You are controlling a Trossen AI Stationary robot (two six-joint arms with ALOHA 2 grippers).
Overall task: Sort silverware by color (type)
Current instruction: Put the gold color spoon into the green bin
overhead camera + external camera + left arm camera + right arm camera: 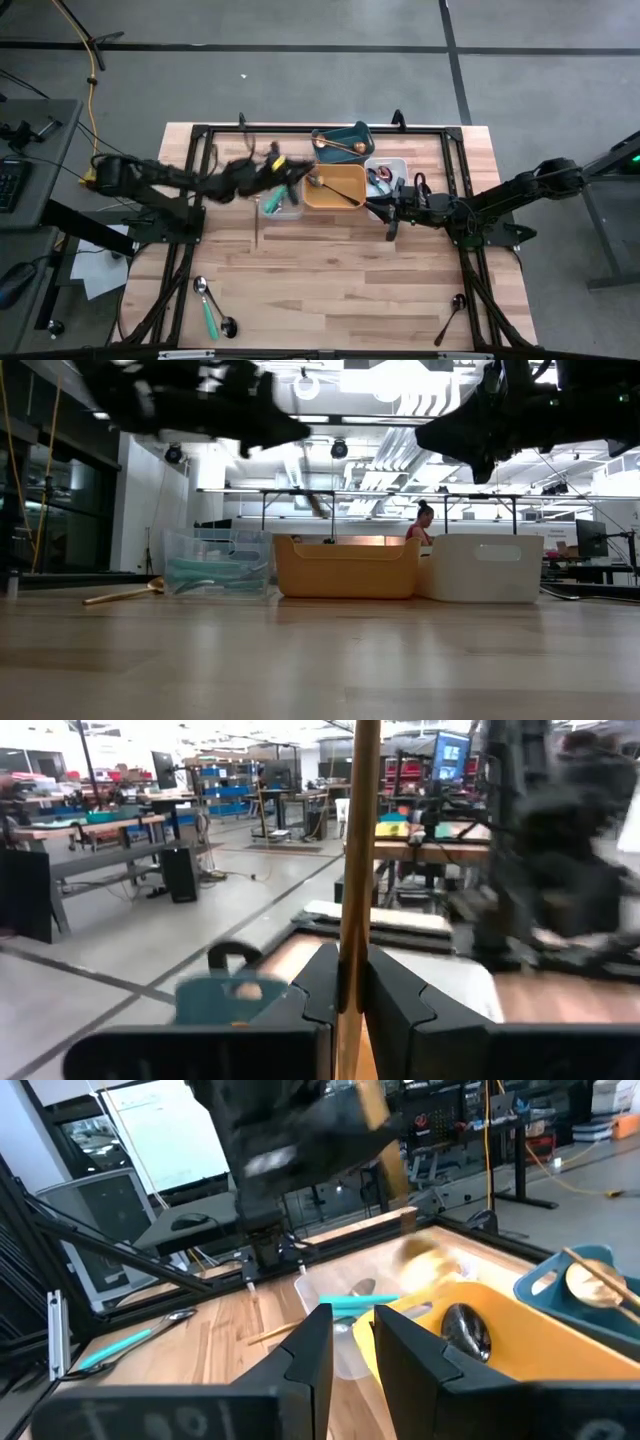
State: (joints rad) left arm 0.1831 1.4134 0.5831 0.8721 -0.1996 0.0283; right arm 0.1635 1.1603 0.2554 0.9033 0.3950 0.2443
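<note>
My left gripper (292, 172) hovers over the yellow tray's back left corner, shut on a gold utensil (358, 840) that stands upright between its fingers. The right wrist view shows the gold handle (378, 1120) below the blurred gripper, with a blurred gold shape (430, 1260) beneath it. My right gripper (378, 207) waits by the yellow tray's (335, 203) right end, its fingers (310, 1350) slightly apart with nothing between them. A dark spoon (465, 1330) lies in the yellow tray. A teal-handled piece (350, 1298) lies in the clear tray, and a gold spoon (335, 145) in the teal tray (352, 130). My left gripper pinches the gold utensil's handle (350, 982) between its two fingers. The fingers point level, coming from the table's left, and lie across the handle. The utensil stands upright in the hold and is lifted clear of the table and trays.
A white tray (397, 163) stands right of the yellow one. A gold spoon (257, 225) lies on the table near the clear tray. Teal-handled and silver spoons (210, 310) lie at the front left, and a dark spoon (452, 315) at the front right. Black frame rails (190, 190) border the table.
</note>
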